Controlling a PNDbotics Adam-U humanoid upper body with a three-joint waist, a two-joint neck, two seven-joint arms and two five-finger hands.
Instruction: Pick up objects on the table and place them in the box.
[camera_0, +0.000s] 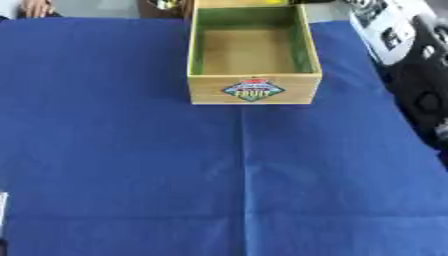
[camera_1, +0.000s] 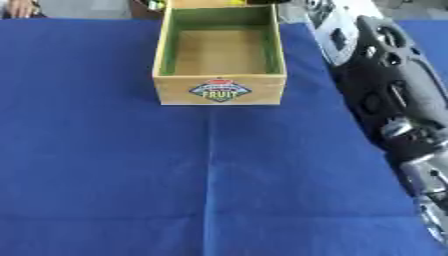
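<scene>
A wooden box (camera_0: 254, 89) with green inner walls and a "FRUIT" label on its front stands at the far middle of the blue cloth. I see only its bare wooden floor inside. No loose object shows on the cloth. My right arm (camera_1: 385, 85), black with silver joints, lies along the right edge. It runs to a pale end part (camera_1: 337, 22) just right of the box's far corner. Whether that end is the hand, and how it is held, I cannot make out. My left hand is out of sight.
The blue cloth (camera_0: 131, 150) covers the whole table, with a crease running down from the box's front. A person's hand (camera_0: 35, 7) rests at the far left edge. Dark and yellow things show behind the box.
</scene>
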